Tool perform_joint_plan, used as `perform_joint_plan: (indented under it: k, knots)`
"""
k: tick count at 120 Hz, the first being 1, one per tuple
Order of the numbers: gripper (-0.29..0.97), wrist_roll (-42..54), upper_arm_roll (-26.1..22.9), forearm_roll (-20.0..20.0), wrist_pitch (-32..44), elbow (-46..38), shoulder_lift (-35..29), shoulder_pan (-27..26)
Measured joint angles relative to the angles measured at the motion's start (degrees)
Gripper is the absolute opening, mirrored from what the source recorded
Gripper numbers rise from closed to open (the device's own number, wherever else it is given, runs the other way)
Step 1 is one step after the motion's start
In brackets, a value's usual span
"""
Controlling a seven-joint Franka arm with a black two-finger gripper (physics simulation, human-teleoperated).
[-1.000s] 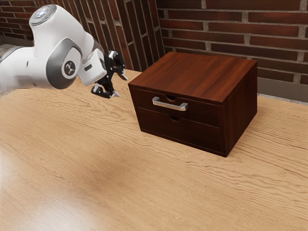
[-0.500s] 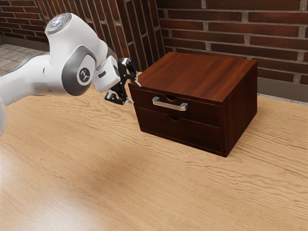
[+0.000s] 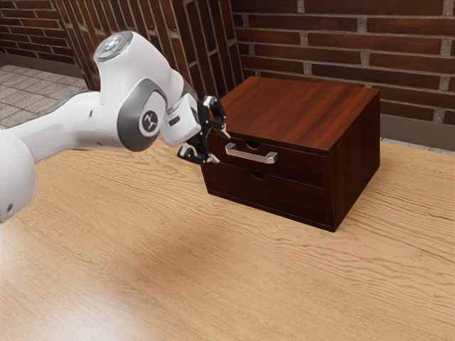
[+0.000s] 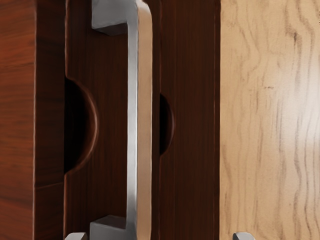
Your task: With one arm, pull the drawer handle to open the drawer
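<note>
Because the top drawer (image 3: pixel 298 169) sits shut in its cabinet (image 3: pixel 298 106) on the worktop (image 3: pixel 142 270), the claw (image 3: pixel 212 141) hangs spread, its 2 fingers (image 3: pixel 215 114) wide enough to straddle the silver handle (image 3: pixel 251 153) just ahead of it, seemingly untouched.

Arm (image 3: pixel 85 128) reaches toward exterior view's right; jaws spread apart.

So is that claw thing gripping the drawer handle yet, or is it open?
Gripper: open, holding nothing, right beside the end of the top drawer's handle.
</note>
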Motion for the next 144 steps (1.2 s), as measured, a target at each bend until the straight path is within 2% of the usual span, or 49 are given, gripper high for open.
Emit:
perform_joint_plan:
  k: [117,144]
  knots:
    - [0.34,1.15,-3.92,-2.29,1.89,-0.64,2.81,1.15]
    - [0.44,1.37,-3.92,-2.43,2.50,-3.02,2.26,0.87]
